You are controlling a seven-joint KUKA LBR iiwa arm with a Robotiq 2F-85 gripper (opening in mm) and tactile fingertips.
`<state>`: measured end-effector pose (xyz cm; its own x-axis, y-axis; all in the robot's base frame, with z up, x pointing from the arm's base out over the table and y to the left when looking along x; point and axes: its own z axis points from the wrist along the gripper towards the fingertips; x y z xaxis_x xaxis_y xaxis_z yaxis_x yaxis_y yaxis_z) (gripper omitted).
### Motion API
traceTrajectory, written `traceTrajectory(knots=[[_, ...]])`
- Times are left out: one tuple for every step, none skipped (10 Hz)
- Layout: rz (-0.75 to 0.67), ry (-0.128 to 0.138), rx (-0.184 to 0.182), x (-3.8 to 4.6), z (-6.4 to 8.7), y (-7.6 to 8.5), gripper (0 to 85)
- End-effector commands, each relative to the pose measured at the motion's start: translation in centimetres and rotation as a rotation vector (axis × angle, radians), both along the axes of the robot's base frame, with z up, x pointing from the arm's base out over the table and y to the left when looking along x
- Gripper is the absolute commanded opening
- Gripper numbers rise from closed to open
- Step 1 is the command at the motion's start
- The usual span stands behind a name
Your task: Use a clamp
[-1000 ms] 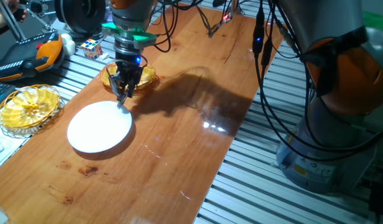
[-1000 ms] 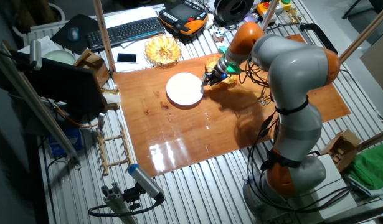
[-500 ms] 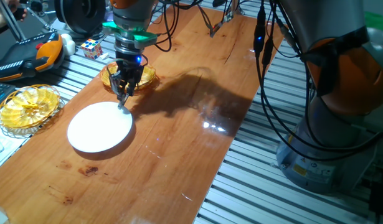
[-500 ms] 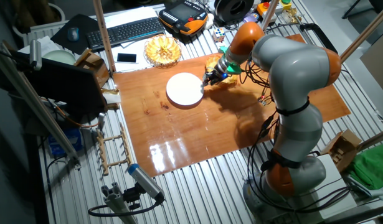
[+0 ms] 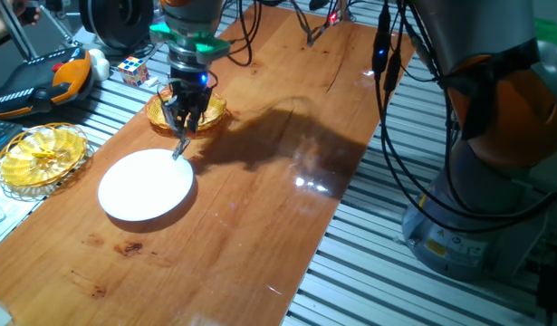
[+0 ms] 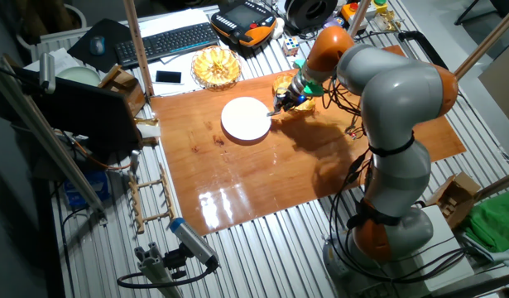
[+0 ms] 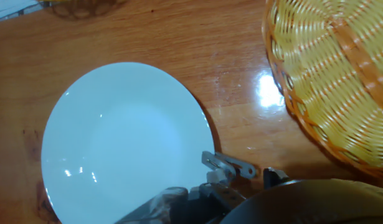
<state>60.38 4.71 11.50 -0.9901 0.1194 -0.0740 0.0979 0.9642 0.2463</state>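
Note:
The clamp [image 5: 179, 148] is a thin pale grey clip that stands tilted on the far right rim of the white plate [image 5: 142, 188]. In the hand view the clamp [image 7: 226, 165] sits at the right edge of the plate [image 7: 116, 143]. My gripper [image 5: 184, 129] is just above the clamp's upper end, and its fingers stand apart on either side of it in the hand view [image 7: 219, 190]. The other fixed view shows the gripper [image 6: 280, 104] at the right rim of the plate [image 6: 244, 120].
An orange wicker basket [image 5: 213, 110] stands right behind the gripper, also in the hand view [image 7: 340, 74]. A yellow wire basket [image 5: 41, 154], a puzzle cube [image 5: 133, 70] and an orange pendant [image 5: 43, 81] lie off the board's left edge.
My gripper has risen a little and shifted toward the wicker basket. The clamp has stayed at the plate's rim, and more of its length now shows below the fingers.

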Motion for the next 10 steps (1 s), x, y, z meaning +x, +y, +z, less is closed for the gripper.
traceTrajectory(knots=[[-0.005, 0.009, -0.031, -0.21, 1.5, -0.3, 29.7], [-0.002, 0.019, -0.051, -0.4, 2.7, -0.8, 23.7], [0.0, 0.023, -0.063, -0.61, 3.6, -1.2, 16.0], [0.003, 0.026, -0.083, -0.84, 4.4, -1.7, 8.3], [0.003, 0.027, -0.102, -1.16, 5.4, -2.2, 0.7], [-0.007, 0.031, -0.104, -1.29, 6.1, -2.8, 0.7], [-0.025, 0.034, -0.098, -1.43, 6.8, -3.4, 0.7], [-0.036, 0.042, -0.107, -1.65, 7.5, -4.0, 0.7], [-0.046, 0.052, -0.119, -1.84, 8.3, -4.7, 0.7], [-0.052, 0.06, -0.134, -1.96, 8.9, -5.1, 0.7]])
